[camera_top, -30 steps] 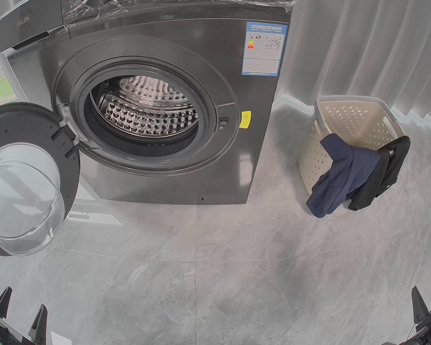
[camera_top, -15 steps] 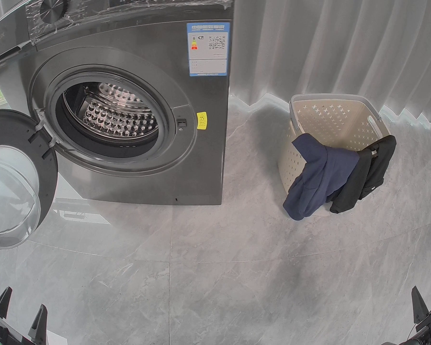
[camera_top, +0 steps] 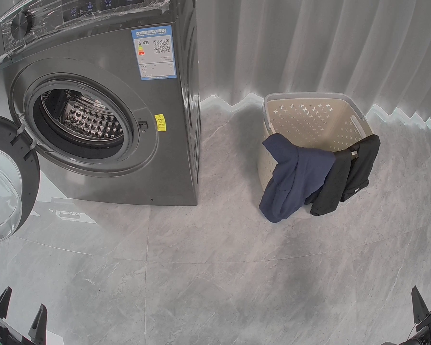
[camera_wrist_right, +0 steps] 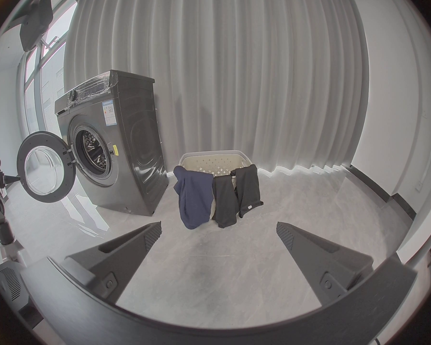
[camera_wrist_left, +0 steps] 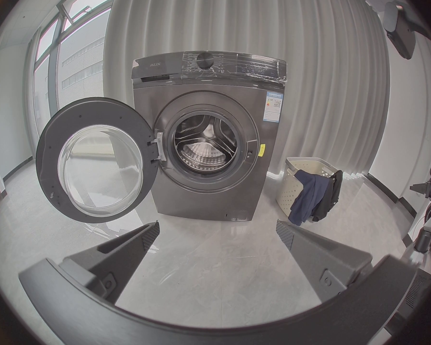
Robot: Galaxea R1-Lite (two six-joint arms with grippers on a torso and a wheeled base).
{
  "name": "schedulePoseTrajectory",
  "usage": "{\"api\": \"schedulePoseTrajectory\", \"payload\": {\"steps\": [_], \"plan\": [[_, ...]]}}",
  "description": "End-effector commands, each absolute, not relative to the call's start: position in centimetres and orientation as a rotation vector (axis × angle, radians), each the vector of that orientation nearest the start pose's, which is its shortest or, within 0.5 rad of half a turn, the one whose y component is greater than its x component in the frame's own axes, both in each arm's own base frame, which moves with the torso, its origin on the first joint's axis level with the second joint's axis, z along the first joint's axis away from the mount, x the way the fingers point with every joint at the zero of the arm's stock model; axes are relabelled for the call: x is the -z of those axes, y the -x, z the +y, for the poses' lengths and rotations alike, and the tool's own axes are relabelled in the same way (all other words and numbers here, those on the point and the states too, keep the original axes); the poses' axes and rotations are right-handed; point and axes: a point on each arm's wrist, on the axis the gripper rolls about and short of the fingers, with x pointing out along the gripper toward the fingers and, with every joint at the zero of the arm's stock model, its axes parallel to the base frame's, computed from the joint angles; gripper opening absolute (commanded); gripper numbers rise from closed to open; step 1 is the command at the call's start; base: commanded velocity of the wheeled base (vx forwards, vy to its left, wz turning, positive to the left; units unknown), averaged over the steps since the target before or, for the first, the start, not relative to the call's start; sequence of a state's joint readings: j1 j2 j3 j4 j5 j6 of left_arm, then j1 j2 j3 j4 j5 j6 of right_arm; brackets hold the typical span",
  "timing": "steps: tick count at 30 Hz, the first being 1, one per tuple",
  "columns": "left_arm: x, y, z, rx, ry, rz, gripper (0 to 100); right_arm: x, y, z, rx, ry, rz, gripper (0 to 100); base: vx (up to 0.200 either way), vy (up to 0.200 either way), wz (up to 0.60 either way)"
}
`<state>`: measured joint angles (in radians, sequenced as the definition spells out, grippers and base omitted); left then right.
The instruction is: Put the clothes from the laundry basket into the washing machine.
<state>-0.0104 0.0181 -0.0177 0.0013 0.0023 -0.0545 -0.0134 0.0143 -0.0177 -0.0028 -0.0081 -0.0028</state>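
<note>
On the grey marbled tile floor (camera_top: 234, 264), in the head view, the washing machine (camera_top: 167, 135) stands at the far left. Its round door (camera_top: 5, 188) is swung wide and the steel drum (camera_top: 88, 120) shows. The laundry basket (camera_top: 316, 116) sits apart from the machine, near the floor's far edge at the foot of a pale pleated curtain (camera_top: 321, 34). A navy garment (camera_top: 297, 178) and black clothing (camera_top: 330, 183) hang side by side over the basket's near rim and down its outer wall, touching each other. The left pincer (camera_top: 23, 307) and right pincer (camera_top: 428, 291) sit low at the floor's near corners, well apart from basket and machine. In the left wrist view, tall windows (camera_wrist_left: 72, 49) line the side wall; the left pincer is spread wide and grips nothing, facing the open drum. In the right wrist view, the right pincer is likewise spread wide and empty, facing the basket.
</note>
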Motion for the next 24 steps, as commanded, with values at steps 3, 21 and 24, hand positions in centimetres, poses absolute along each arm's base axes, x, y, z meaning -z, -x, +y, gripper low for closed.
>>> {"api": "schedulePoseTrajectory", "payload": {"steps": [3, 21, 24], "plan": [[-7.61, 2.23, 0.03, 0.009, 0.052, 0.006, 100, -7.59, 2.26, 0.01, 0.023, 0.003, 0.0, 100, 0.133, 0.0, 0.0], [-7.56, 2.25, 0.03, 0.006, 0.054, 0.005, 100, -7.59, 2.26, 0.01, 0.021, 0.003, 0.0, 100, 0.078, -0.056, 0.0], [-7.56, 2.25, 0.03, 0.006, 0.055, 0.005, 100, -7.59, 2.26, 0.01, 0.021, 0.003, 0.0, 100, 0.0, -0.2, 0.0]]}}
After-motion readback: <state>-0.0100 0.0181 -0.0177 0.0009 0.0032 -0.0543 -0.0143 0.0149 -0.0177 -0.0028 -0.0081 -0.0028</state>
